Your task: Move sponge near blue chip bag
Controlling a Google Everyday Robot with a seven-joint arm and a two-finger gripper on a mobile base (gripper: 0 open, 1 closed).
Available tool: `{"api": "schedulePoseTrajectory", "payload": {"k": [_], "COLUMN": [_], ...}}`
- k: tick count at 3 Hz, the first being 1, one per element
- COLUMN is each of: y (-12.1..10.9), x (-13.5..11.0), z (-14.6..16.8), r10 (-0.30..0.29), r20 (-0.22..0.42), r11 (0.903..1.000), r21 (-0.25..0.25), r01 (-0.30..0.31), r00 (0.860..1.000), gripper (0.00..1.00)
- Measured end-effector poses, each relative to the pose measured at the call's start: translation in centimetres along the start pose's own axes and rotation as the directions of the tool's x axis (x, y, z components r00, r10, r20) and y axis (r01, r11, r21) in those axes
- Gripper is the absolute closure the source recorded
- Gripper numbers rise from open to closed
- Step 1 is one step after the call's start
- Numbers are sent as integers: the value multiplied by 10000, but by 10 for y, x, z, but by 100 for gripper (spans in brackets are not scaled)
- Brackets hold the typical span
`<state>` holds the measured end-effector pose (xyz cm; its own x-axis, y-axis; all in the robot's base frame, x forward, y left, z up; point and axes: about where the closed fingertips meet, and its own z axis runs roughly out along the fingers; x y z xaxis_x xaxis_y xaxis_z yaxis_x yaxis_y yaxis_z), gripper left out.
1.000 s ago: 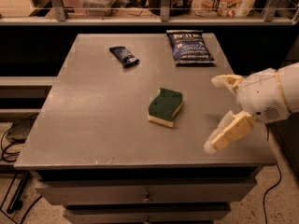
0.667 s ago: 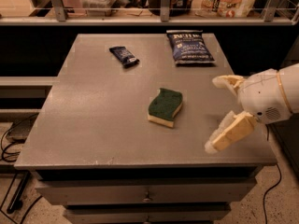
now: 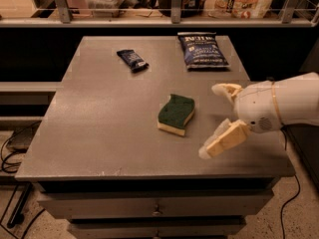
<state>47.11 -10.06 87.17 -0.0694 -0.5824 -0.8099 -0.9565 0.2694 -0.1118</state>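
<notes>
Sponge (image 3: 176, 114) lies flat on grey worktop (image 3: 99, 133), green scrub side up w/ pale yellow foam showing along its near side. It sits a little right of ctr, closer to the front edge than the far one.

My gripper (image 3: 209, 121) hangs just beside the sponge, not touching it, on the side toward the right edge. It is over the stretch of worktop leading to the front right corner. My two fingers (image 3: 225, 139) are spread wide apart and hold nothing. One points in from nearer the far side; the other angles down toward the front edge. Both are cream-coloured. Whether the lower fingertip touches the surface, I can't tell. My white arm (image 3: 284, 106) reaches in across the right edge.

Blue chip bag (image 3: 202, 50) rests at the far edge, right of ctr, toward the far right corner. It lies label up w/ white lettering, well apart from the sponge and from me. Small dark blue snack wrapper (image 3: 132, 59) sits near the far edge too, left of ctr, tilted, apart from the bag.

Below the front edge is a drawer front (image 3: 154, 205) w/ a small knob. Cables (image 3: 12, 158) trail on the floor past the left edge. Behind the far edge, a railed shelf (image 3: 169, 21) carries packaged goods.
</notes>
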Motion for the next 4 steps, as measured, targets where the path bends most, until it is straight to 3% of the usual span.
{"api": "schedulePoseTrajectory", "payload": {"k": [3,4], "y": [-20,-25], "x": [1,0], "z": [68,86], "r10": [332,524], "r20": [1420,1671], "r11": [9994,9986], "r21": [67,-161], "r01": [-345,-504], "r00": [9893,9845], "gripper": [0,18]}}
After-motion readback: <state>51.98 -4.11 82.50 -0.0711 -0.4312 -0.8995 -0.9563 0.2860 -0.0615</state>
